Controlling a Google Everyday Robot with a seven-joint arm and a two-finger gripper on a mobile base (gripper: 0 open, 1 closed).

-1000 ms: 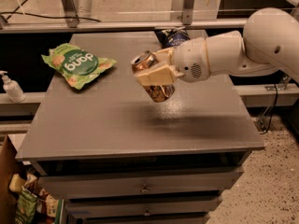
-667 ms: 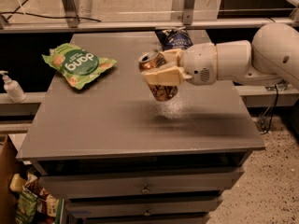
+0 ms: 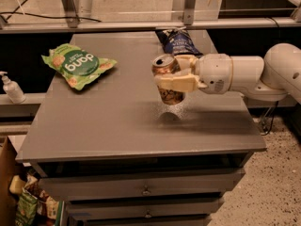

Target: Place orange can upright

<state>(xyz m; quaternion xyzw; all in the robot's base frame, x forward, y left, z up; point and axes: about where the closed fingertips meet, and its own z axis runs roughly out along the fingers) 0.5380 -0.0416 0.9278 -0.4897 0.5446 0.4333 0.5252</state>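
Shifted slightly rightward since a second ago: small metallic orange-gold drink can (image 3: 168, 92), carried along in white two-finger gripper (image 3: 172, 77), with rounded white robot arm (image 3: 244, 72) drawn back toward the right edge of view. Tipped less than before as well; now close to upright, silver top with pull tab facing up and leaning a touch to the left. Held in mid-air over grey rectangular tabletop (image 3: 108, 126), above its centre-right part and not touching it, with soft dark shadow (image 3: 169, 117) lying on the surface just below. Cream-coloured fingers (image 3: 178, 82) clamped firmly on the can from both sides, one crossing the front of the body below the rim, the other reaching round behind near the top. Reaching in horizontally from the right, arm level with the can. Lying flat near the far left corner of the tabletop, well apart from the can: crumpled green snack bag with white lettering (image 3: 77, 66). Resting at the far edge, behind the gripper: dark blue crinkled snack bag (image 3: 178, 40). Beneath the tabletop, stacked grey drawer fronts with small metal knobs (image 3: 146, 190). Off to the left, on a lower ledge, upright white pump bottle (image 3: 11, 87).
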